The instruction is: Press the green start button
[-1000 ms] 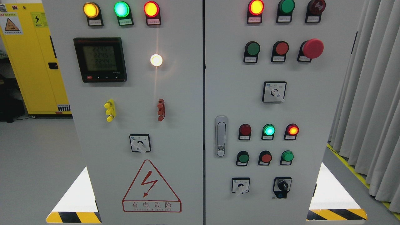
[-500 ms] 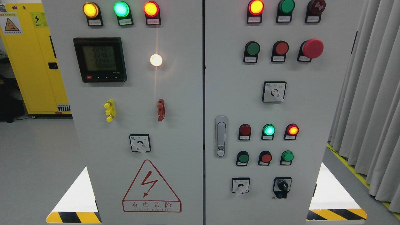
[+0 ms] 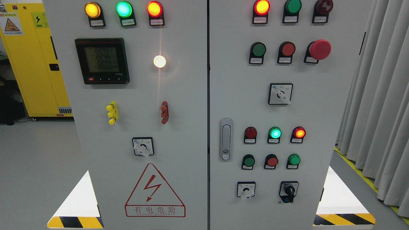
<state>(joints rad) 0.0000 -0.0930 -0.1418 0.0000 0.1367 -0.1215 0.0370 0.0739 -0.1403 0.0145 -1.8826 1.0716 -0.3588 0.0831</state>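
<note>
A grey control cabinet (image 3: 179, 95) with two doors fills the head view. The right door carries several green push buttons: one in the upper row (image 3: 258, 50), one at the lower left (image 3: 249, 161) and one at the lower right (image 3: 294, 159). Red buttons (image 3: 288, 49) sit beside them, and a red mushroom stop button (image 3: 320, 49) is at the upper right. A green lamp (image 3: 274, 133) is lit in the lower group. I cannot tell which green button is the start button. Neither of my hands nor arms shows.
The left door holds a digital meter (image 3: 102, 60), lit lamps (image 3: 124, 9), a rotary switch (image 3: 142, 147) and an electric hazard sign (image 3: 155, 191). A door handle (image 3: 226, 139) is on the right door. A yellow cabinet (image 3: 28, 60) stands left, curtains (image 3: 380, 95) right.
</note>
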